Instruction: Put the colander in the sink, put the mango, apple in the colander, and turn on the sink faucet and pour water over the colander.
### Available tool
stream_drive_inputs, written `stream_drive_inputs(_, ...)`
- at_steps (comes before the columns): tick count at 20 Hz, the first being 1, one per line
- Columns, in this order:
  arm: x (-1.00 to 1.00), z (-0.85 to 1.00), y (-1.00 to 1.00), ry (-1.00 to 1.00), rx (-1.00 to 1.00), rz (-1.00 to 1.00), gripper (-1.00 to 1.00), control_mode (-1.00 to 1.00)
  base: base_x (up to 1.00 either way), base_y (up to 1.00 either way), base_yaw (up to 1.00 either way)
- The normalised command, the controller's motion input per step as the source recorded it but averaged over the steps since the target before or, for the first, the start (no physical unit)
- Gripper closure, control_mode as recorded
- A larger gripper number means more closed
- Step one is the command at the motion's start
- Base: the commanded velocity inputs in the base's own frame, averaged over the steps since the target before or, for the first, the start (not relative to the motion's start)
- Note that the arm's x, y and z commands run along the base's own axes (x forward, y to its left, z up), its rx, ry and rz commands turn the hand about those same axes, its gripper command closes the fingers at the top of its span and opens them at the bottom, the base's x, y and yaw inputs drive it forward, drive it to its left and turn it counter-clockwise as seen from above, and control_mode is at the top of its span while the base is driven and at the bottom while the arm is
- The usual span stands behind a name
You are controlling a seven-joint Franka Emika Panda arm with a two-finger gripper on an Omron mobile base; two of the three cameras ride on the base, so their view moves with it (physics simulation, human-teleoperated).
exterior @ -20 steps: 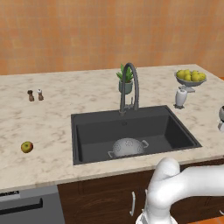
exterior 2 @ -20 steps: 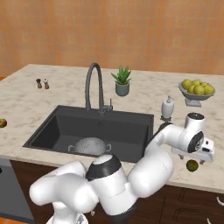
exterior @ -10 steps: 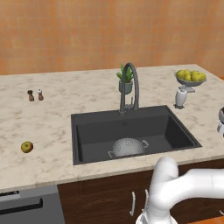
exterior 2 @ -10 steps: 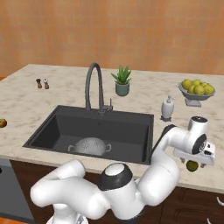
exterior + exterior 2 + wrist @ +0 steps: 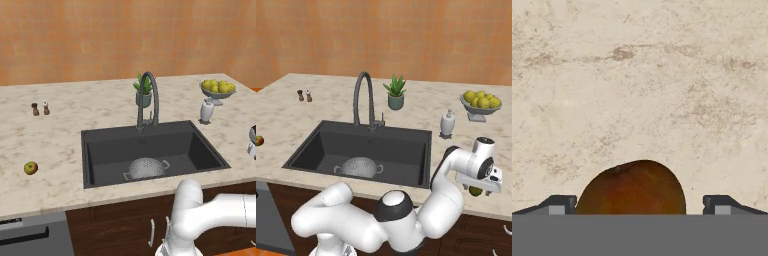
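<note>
The colander (image 5: 145, 167) (image 5: 359, 166) sits upright on the floor of the dark sink (image 5: 200, 145) (image 5: 311, 145). An apple (image 5: 31, 168) (image 5: 258, 141) lies on the counter left of the sink. The mango (image 5: 475, 191) (image 5: 634, 187) rests on the counter right of the sink, near the front edge. My gripper (image 5: 479, 186) (image 5: 639, 207) hangs straight over the mango, open, one fingertip (image 5: 559, 205) on each side and neither touching it. The faucet (image 5: 149, 100) (image 5: 363, 100) stands behind the basin with no water running.
A stemmed fruit bowl (image 5: 217, 89) (image 5: 481, 102), a white soap dispenser (image 5: 206, 112) (image 5: 447, 123) and a potted plant (image 5: 143, 91) (image 5: 395, 92) stand behind and right of the sink. Salt and pepper shakers (image 5: 40, 108) are at the far left.
The hand has sunk a little lower over the mango and the elbow has shifted. The jaws stay open and the fruit and colander have not moved.
</note>
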Motion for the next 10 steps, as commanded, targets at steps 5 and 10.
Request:
stream_drive_inputs(5,0.0,-0.02,0.0,0.01,0.0,0.0,-1.0,-1.0,0.0,0.0,0.0)
stream_drive_inputs(10,0.0,0.0,0.0,0.0,0.0,0.0,-1.0,-1.0,0.0,0.0,0.0)
